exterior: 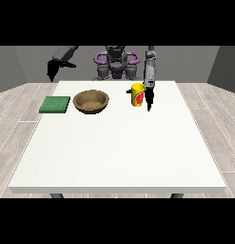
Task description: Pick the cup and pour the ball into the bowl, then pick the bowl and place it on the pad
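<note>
- Front view: yellow cup [137, 95] upright on the white table [119, 147], just beside the hand at the view's right [148, 99]; fingers point down, apparently not around it.
- Wooden bowl [91, 101] sits between cup and green pad [55, 104].
- Hand at the view's left [52, 69] raised off-table; finger state cannot be told.

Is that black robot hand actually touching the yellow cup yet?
Cannot tell. In the front view the robot hand at the view's right hangs right beside the cup, with no plain gap or contact visible.
</note>
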Controlling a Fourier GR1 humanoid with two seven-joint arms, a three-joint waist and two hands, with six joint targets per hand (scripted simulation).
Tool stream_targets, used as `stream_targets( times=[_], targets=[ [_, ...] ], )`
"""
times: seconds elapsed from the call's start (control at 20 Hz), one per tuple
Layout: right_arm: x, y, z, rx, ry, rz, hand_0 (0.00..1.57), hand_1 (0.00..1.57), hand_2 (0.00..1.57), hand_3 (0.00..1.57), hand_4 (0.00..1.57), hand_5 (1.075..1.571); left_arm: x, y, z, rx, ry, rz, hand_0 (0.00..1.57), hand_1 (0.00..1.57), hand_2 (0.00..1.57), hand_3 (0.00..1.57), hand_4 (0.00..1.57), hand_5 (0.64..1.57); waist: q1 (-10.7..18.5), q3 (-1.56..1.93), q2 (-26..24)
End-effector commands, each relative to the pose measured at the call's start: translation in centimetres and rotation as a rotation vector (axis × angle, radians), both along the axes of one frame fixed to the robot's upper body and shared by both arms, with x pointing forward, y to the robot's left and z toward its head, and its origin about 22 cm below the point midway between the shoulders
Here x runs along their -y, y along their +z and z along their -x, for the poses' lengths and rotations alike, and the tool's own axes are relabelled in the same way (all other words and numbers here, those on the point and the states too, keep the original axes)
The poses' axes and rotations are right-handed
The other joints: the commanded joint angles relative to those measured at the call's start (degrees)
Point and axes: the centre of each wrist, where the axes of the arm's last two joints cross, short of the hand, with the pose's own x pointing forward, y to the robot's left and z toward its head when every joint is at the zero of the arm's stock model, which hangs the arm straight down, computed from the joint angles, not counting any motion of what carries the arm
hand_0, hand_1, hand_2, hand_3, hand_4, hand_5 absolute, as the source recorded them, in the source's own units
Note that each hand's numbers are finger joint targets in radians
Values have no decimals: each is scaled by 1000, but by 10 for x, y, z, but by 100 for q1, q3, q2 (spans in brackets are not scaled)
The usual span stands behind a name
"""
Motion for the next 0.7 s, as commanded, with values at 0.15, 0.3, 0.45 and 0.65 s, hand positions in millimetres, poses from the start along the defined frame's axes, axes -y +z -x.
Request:
stream_targets(
  times=[0.15, 0.3, 0.45, 0.65],
  targets=[
    [-5, 16, -7, 2, 18, 30, 0, 0, 0, 0, 0, 1570, -10, 7, -13, -19, 48, -186, 1018, 1018, 1101, 888, 1467, 776, -284, -4, -31],
    [24, 20, -10, 46, 3, 20, 0, 0, 0, 0, 0, 1570, 21, -25, 17, 18, 103, -281, 1299, 1299, 1571, 1571, 1428, 1255, -235, -1, 226],
    [25, 31, -11, 36, -5, 8, 0, 0, 0, 0, 0, 1570, 20, -24, 14, -3, 140, -303, 1323, 1323, 1571, 1571, 1477, 1250, -331, -4, 182],
    [42, 5, 3, -108, -24, 28, 0, 0, 0, 0, 0, 1570, 19, -25, 17, -100, 73, -351, 1316, 1316, 1571, 1571, 1496, 1256, -105, 0, -614]
  ],
)
